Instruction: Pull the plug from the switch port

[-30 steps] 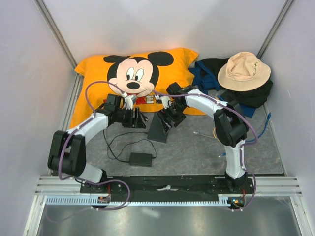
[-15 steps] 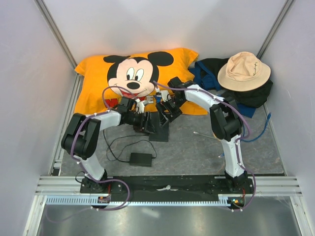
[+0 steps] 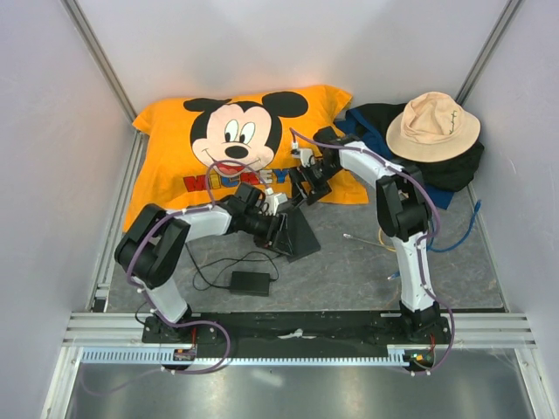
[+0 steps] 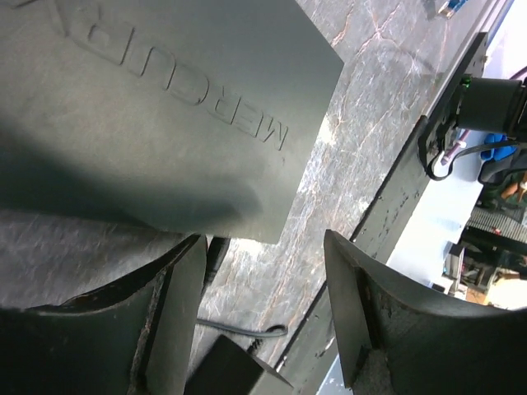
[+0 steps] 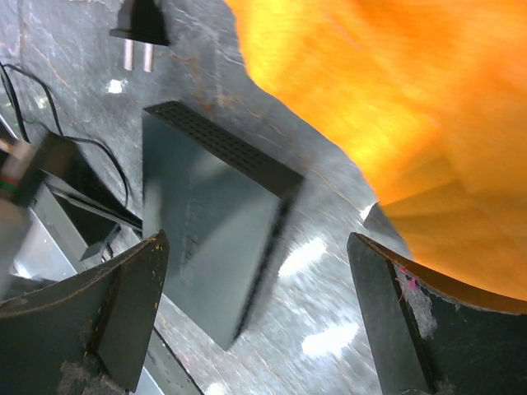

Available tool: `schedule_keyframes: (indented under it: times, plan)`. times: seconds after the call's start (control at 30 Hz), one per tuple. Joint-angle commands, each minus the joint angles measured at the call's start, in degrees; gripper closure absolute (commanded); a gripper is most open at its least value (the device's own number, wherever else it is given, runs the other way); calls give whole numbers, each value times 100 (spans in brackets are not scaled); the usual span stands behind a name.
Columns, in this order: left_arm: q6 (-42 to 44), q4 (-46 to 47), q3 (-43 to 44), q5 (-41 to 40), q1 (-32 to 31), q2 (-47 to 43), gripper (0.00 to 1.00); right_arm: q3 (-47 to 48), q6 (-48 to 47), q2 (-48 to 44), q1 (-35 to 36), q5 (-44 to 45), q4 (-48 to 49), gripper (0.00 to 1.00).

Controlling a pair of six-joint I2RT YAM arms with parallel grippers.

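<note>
While its jaws stood apart and empty, the left gripper (image 4: 262, 240) hung at a corner of the switch (image 4: 148, 99); the right gripper (image 5: 255, 239), likewise spread, hovered above. Unheld on the table (image 3: 349, 271) by the pillow (image 3: 170, 148), the switch would probably skid if nudged.

From above, the left tool (image 3: 277, 228) covers one end of the flat matte black rectangular switch (image 3: 302, 237). The switch's edges are too small and dark there to show any socket, or whether anything is plugged in. In the left wrist view the switch runs off the top and left edges, cutting its raised lettering short, and a black block (image 4: 230, 370) shows only a corner at the bottom edge. In the right wrist view the orange fabric pillow (image 5: 395, 99) is blurred and the black two-pronged plug (image 5: 140, 29) is clipped by the top edge.
</note>
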Motion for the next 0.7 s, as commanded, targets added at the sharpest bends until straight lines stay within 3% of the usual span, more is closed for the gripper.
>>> schedule_keyframes:
  times: [0.0,0.17,0.23,0.4,0.67]
  plan:
    - [33,-593,133,-46,210,-710,34,86,-330,-557,-142,-5,-179,2]
    - [86,-1051,-16,-598,878,-1273,32,-440,-402,-1435,-125,-38,-460,2]
    - [33,-937,-61,-670,1141,-1169,32,-1107,-419,-1717,-28,-13,-522,2]
    - [207,-541,779,-846,1467,-424,34,-2636,-472,-2614,7,435,-558,6]
    - [700,-568,1978,-670,1424,677,39,-3719,-456,-3098,305,76,-216,18]
